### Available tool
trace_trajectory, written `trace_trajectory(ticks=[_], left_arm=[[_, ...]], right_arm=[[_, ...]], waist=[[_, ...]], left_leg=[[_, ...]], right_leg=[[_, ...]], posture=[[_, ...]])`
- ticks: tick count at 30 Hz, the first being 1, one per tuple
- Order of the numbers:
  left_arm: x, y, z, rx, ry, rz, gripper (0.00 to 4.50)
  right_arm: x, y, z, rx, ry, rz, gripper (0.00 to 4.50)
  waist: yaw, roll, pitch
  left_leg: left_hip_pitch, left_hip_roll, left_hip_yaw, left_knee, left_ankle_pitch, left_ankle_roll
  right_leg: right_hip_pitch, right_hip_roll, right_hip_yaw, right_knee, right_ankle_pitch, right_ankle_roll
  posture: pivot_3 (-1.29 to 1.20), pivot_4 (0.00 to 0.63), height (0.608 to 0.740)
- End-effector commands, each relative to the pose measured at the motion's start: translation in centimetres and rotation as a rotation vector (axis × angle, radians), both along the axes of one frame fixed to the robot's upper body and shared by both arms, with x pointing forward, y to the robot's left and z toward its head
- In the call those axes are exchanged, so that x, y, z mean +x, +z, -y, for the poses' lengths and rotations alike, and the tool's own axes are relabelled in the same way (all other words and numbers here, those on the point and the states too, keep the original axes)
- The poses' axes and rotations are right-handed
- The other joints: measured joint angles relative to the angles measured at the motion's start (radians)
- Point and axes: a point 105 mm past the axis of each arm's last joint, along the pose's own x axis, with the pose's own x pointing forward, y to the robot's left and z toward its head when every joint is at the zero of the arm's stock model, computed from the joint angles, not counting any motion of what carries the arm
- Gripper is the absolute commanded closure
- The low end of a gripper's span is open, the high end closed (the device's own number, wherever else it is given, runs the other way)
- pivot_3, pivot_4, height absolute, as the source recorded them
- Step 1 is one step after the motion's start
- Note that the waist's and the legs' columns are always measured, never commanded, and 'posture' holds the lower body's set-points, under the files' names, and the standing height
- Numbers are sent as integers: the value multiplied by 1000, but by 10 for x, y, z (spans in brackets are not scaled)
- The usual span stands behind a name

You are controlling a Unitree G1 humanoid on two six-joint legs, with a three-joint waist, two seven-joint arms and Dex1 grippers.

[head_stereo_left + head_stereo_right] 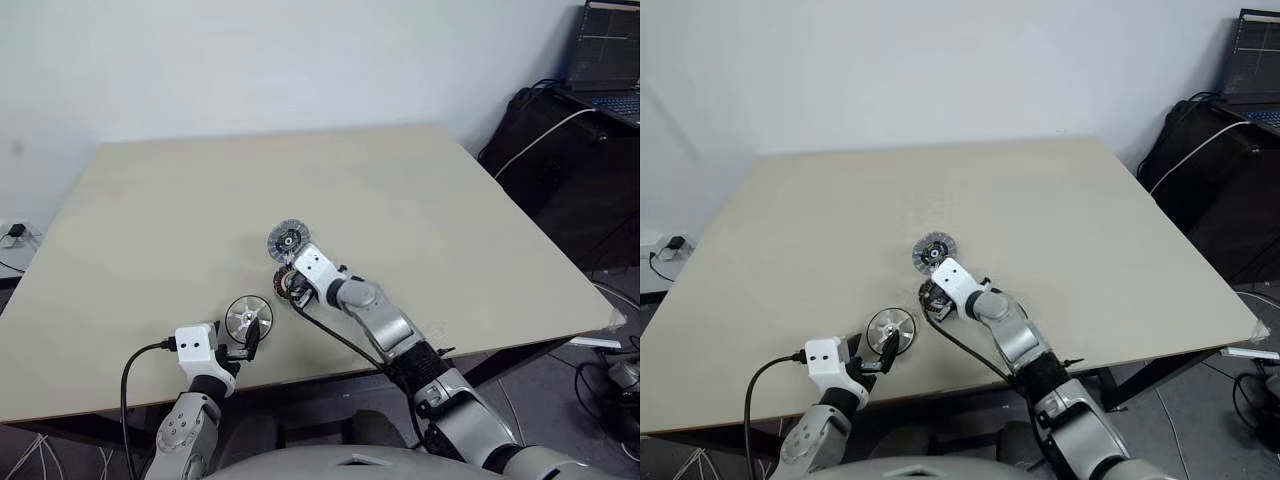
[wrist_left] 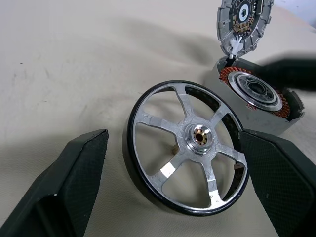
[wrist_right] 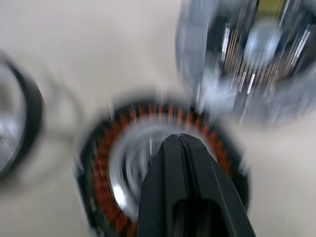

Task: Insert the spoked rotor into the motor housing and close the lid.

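on the worktop (image 1: 150,230) near its front edge, the spoked rotor (image 2: 190,148) lies flat between my left fingers (image 2: 69,182), spread wide. i should close evenly on its dark rim, keeping it level. my right fingers (image 3: 185,168), clenched empty, hover over the motor housing (image 2: 256,98), copper windings showing, lid (image 2: 244,22) tipped up.

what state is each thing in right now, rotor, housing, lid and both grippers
spoked rotor: lying flat on the table, not yet in the housing, between the open fingers, not gripped
motor housing: open, copper windings exposed, no rotor inside
lid: tipped up on edge behind the housing, not closed
left gripper: open around the rotor
right gripper: shut, holding nothing, tips over the housing's centre
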Motion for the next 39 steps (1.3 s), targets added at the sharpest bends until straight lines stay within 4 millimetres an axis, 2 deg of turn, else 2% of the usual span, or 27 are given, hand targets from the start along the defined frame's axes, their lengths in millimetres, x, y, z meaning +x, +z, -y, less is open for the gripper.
trace_trajectory(ticks=[1,7,12,15,17,24,26,31,36,38,39], left_arm=[[5,16,-1,5,4,61,0],[5,16,-1,6,-3,58,0],[5,16,0,6,-11,57,0],[5,16,0,5,-11,56,0],[5,16,0,5,-7,56,0],[3,16,-1,3,4,55,0],[3,16,-1,2,5,55,0],[4,16,0,0,-3,54,0],[5,15,1,-1,-10,55,0],[5,15,1,0,-12,54,0],[5,15,1,-1,-10,54,0]], right_arm=[[1,-14,16,-52,-37,-28,4478],[1,1,8,6,-13,1,4478],[5,47,-18,155,34,119,4478],[6,59,-24,205,34,142,4478],[7,52,-22,188,22,128,4478],[-3,-17,11,-33,-24,-50,4478],[-7,-18,13,-19,-28,-80,4478],[-7,6,-1,59,22,-31,4478],[1,60,-24,224,55,130,4478],[6,67,-24,266,26,150,4478],[8,61,-20,248,4,141,4478]], waist=[[1,0,-1],[2,1,-3],[0,1,-1],[-2,1,-1],[-2,1,-1],[1,2,-2],[1,2,-4],[2,2,-5],[-2,1,-2],[-2,1,-2],[-1,1,-2]], left_leg=[[0,0,0,0,0,0],[0,0,0,1,0,0],[0,0,0,0,0,0],[0,1,0,0,0,0],[0,1,0,-1,0,0],[0,-1,0,0,0,0],[0,0,0,0,0,0],[1,0,0,0,0,0],[0,0,0,0,0,0],[0,1,0,-1,0,0],[0,1,-1,-1,0,0]], right_leg=[[0,0,0,0,0,0],[1,-1,0,0,-1,2],[0,0,0,0,0,0],[-1,1,0,0,0,0],[-1,1,0,0,0,0],[0,-1,0,0,0,0],[0,0,0,0,0,0],[1,0,-1,0,-2,2],[0,0,0,1,-2,2],[-1,1,0,0,-1,1],[-1,1,0,0,-1,0]], posture=[[0,0,740],[0,0,740],[0,0,740],[0,0,740],[0,0,740],[0,0,740],[0,0,740],[0,0,740],[0,0,740],[0,0,740],[0,0,740]])
